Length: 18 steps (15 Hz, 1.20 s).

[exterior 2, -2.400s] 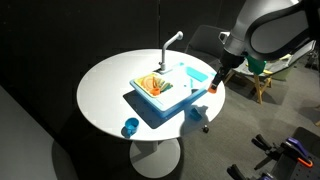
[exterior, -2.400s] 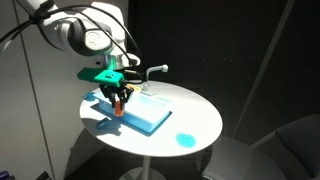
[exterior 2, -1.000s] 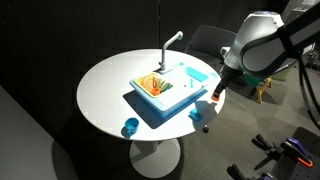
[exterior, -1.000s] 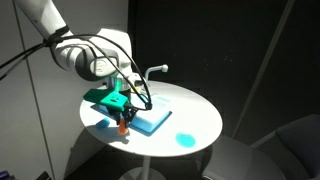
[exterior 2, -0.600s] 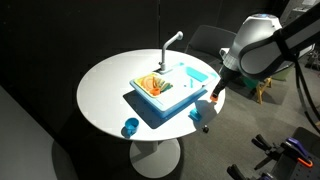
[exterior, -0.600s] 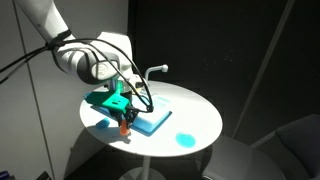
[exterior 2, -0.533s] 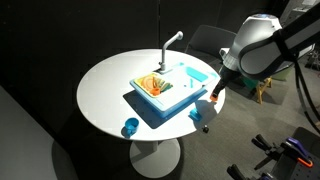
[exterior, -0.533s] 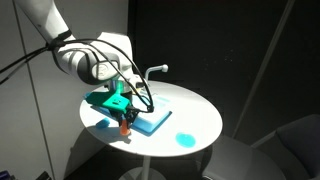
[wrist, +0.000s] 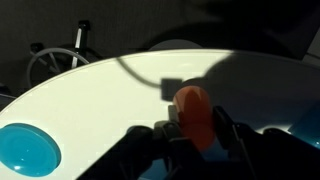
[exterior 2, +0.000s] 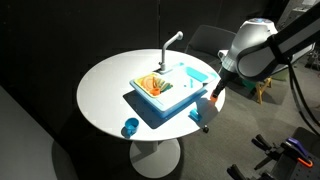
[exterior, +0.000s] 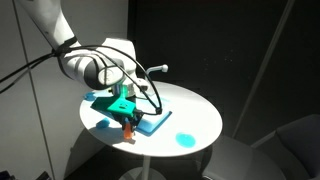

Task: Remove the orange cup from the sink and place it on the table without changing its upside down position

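Observation:
My gripper [exterior: 128, 121] is shut on the orange cup [exterior: 128, 127], a tiny thimble-like cup pinched between the two fingers. It is low over the white round table [exterior: 195, 112], just off the near end of the light blue sink [exterior: 152, 117]. In an exterior view the gripper [exterior 2: 208, 102] and the cup [exterior 2: 212, 99] are beside the sink [exterior 2: 172, 95], near the table's edge. In the wrist view the cup [wrist: 192, 108] fills the gap between the dark fingers [wrist: 228, 135]. I cannot tell whether it touches the tabletop [wrist: 100, 100].
A round teal dish [exterior: 185, 139] lies on the table, also in an exterior view [exterior 2: 130, 127] and the wrist view [wrist: 25, 150]. The thin white faucet [exterior 2: 168, 45] rises at the sink's far end. A small blue piece [exterior 2: 203, 122] sits near the gripper. The table edge is close.
My gripper has carried the orange cup away from the sink, moving down and toward the table's edge. The sink and teal dish have not moved.

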Tool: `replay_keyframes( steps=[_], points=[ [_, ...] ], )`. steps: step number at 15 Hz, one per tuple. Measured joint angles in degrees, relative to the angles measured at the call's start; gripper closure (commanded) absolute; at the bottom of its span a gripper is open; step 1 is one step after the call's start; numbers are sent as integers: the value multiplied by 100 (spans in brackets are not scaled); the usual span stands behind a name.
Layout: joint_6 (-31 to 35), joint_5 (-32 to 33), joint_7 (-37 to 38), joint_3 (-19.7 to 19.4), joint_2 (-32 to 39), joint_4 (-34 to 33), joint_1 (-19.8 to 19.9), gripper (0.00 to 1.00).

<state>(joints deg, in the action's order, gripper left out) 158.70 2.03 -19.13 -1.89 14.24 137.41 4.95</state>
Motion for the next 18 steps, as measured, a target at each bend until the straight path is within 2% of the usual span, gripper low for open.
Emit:
replay_keyframes(
  steps=[11, 12, 13, 18],
  points=[
    [19, 93, -271, 0, 201, -155, 76, 86],
    [19, 94, -288, 0, 203, -160, 77, 55],
    [20, 95, -306, 0, 205, -164, 78, 36],
    [20, 137, -341, 0, 211, -179, 80, 0]
  ],
)
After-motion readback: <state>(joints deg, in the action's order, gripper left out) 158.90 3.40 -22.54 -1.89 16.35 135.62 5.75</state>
